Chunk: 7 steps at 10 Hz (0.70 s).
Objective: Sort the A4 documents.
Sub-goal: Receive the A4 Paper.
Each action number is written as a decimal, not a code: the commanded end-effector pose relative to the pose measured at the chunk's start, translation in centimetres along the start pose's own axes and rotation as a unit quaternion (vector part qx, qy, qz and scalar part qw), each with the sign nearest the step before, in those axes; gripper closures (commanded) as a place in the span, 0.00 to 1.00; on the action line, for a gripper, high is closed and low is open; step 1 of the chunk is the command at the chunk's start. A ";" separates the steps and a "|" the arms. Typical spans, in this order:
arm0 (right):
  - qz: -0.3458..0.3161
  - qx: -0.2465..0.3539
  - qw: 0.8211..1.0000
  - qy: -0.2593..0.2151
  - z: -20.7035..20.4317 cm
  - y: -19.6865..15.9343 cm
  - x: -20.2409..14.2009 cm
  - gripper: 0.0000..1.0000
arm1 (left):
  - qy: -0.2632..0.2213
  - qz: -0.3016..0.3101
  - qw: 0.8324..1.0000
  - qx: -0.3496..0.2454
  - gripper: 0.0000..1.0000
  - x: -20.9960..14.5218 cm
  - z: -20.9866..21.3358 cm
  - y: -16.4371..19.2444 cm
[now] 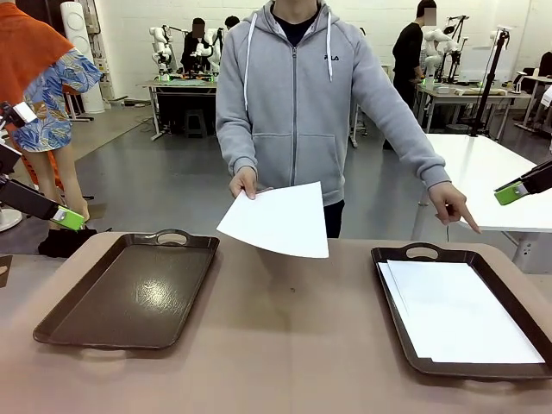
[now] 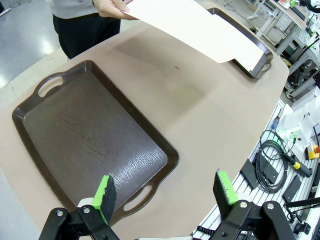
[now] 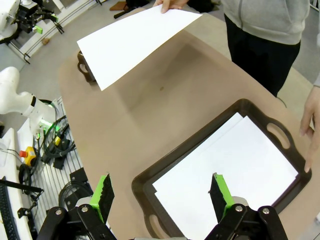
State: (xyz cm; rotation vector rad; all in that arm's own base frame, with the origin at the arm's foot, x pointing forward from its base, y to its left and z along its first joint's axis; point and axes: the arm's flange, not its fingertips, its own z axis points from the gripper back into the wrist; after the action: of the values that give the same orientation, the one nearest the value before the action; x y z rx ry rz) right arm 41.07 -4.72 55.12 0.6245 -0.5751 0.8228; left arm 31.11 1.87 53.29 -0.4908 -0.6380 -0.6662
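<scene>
Green-padded right claw (image 3: 160, 195) gapes wide above stacked A4 documents (image 1: 461, 312) in right tray (image 1: 405, 252); left claw (image 2: 165, 192) likewise parted. Held sheet (image 1: 278, 220) over bench (image 1: 293, 345) middle: light, floppy, slippery; best pinched at free corner.

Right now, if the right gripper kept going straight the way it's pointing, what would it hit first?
Most likely the paper stack in the right tray: the open right gripper looks down at those sheets. Depth is hard to judge.
</scene>
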 end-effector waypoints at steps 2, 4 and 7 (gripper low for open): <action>-0.046 0.068 0.997 -0.015 -4.1 -1.0 2.4 0.00 | -0.005 -0.005 1.000 -0.008 0.00 -0.1 0.0 0.2; -0.091 0.097 0.991 -0.026 -8.3 -0.8 4.1 0.00 | -0.005 -0.005 1.000 -0.008 0.00 -0.1 0.0 0.2; -0.234 0.211 0.948 -0.053 -14.4 -1.3 4.7 0.00 | -0.005 -0.005 1.000 -0.008 0.00 -0.1 0.0 0.2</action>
State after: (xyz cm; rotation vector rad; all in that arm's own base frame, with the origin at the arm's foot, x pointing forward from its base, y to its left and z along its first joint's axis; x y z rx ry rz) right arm 46.68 6.68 48.24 1.0565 -0.3633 0.5792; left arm 31.10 1.86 53.30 -0.4905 -0.6382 -0.6665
